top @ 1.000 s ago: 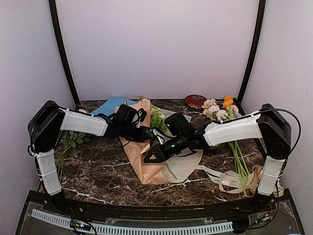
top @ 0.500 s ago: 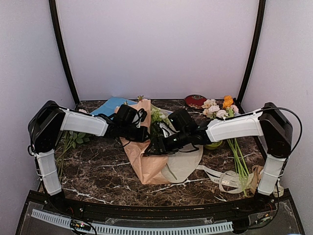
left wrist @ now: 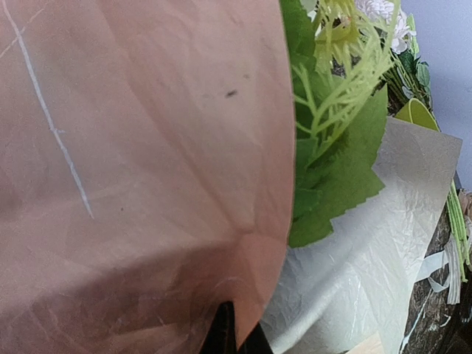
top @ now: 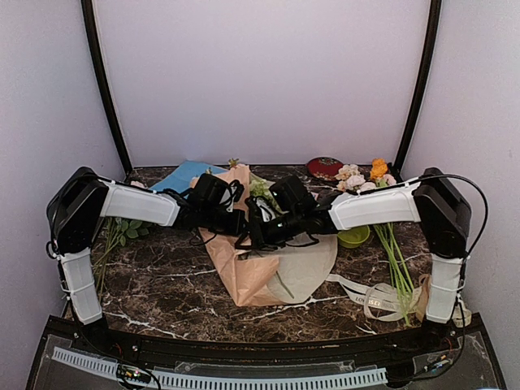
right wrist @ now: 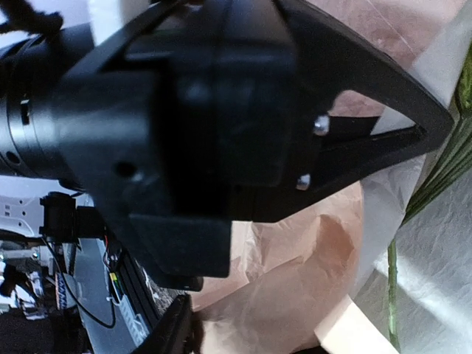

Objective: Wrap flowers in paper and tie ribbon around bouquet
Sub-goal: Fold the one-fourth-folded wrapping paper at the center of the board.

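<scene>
Though the sheet covers most of its tips, the left gripper (left wrist: 236, 338) is fully closed and appears to pinch a fold of the paper (left wrist: 147, 147), which rises from those tips and fills its wrist view. The paper is tan and peach-brown on the outer face, creased, and pale beige on the inner face. Folded over itself at the middle of the worktop (top: 162, 284), it narrows to a point toward the near edge. Just beyond the fold lie the flowers (left wrist: 332, 162), showing broad green leaves, a yellow-green frond and small white blooms against the pale inner side. The right gripper (top: 253, 233) sits close beside the left one above the paper. Only one of its fingers (right wrist: 177, 328) shows, so though it is partly open I cannot tell whether it holds anything. The ribbon (top: 367, 294) lies loose near the right arm's base, well apart from both.
</scene>
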You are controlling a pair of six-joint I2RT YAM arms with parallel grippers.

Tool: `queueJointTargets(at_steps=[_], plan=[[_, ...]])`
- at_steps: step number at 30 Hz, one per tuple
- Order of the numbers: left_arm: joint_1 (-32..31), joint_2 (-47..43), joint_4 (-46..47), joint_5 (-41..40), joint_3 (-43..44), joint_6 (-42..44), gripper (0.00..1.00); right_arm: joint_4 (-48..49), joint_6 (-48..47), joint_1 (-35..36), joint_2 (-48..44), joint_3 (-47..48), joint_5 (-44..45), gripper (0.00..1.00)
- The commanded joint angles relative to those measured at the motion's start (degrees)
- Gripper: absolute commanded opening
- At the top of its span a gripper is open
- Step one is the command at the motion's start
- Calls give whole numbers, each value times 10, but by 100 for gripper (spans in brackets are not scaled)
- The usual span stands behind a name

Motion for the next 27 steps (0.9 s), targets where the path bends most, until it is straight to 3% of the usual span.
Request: queueJointTargets(at_steps=[1, 3, 6, 15, 19, 21, 24, 27], plan=[[-5, -3, -5, -9, 13, 13, 0, 7, -4, -10, -5, -9, -1, 22], [-5, -3, -8, -14, 17, 18, 0, 6, -7, -13, -11, -20, 5, 10], [-5, -5, -15, -24, 22, 29, 0, -1, -15, -17, -18, -37, 9, 0], [-5, -17, -24, -45, 37, 60, 0, 7, -32, -25, -29, -83, 13, 0], [-13, -68, -6, -49, 16, 99, 35, 19, -42, -31, -15, -77, -2, 0], [-32, -117, 15, -73, -10, 159, 44, 15, -51, -31, -10, -66, -4, 0], [-80, -195, 27, -102, -58, 267, 47, 7, -62, -33, -3, -53, -10, 0], [-135, -251, 17, -75, -108, 360, 39, -1, -73, -33, 5, -40, -21, 0]])
